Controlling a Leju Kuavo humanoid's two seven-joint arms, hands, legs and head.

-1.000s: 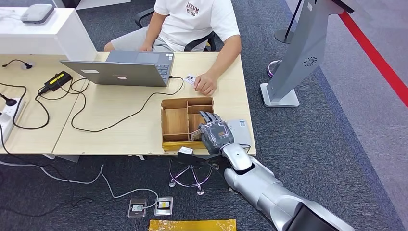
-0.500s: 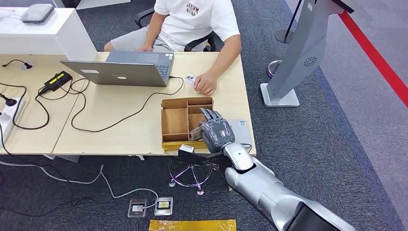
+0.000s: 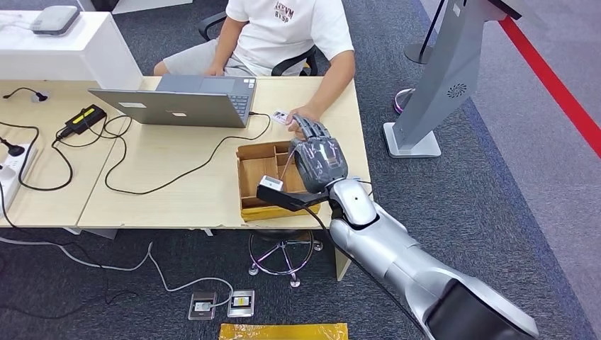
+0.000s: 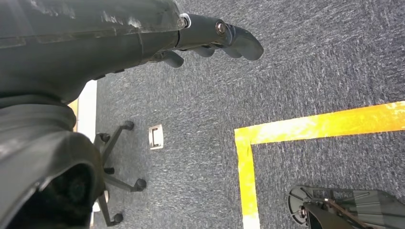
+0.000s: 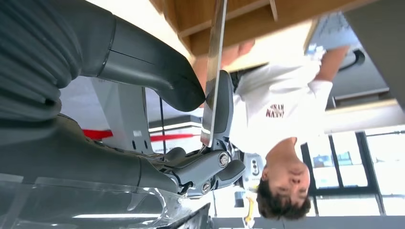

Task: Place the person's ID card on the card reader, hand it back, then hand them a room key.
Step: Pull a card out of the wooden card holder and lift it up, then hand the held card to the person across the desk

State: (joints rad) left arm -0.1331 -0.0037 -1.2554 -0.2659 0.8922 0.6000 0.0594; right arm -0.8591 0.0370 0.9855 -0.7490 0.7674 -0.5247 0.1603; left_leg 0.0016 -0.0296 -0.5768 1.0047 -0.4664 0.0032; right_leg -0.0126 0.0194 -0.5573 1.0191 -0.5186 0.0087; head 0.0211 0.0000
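Left hand (image 4: 210,40) hangs over grey carpet, fingers extended, holding nothing. Right hand (image 3: 317,159) is raised above the wooden divided box (image 3: 259,177), thumb and a finger clamped on a thin room key card (image 5: 213,76), seen edge-on, face unreadable. Card reader hidden behind the arm. Farther off, ID card (image 3: 281,117) lies beside the person's hand (image 3: 303,112), partly covered by the robot's fingertips.

1. Head view: bright, even overhead light; soft, short shadows on the desk (image 3: 177,191); sharp focus throughout.
2. Left wrist view: dimmer; carpet (image 4: 296,71) in focus, near cover blurred.
3. Right wrist view: windows (image 5: 344,167) overexposed; foreground soft, dark.
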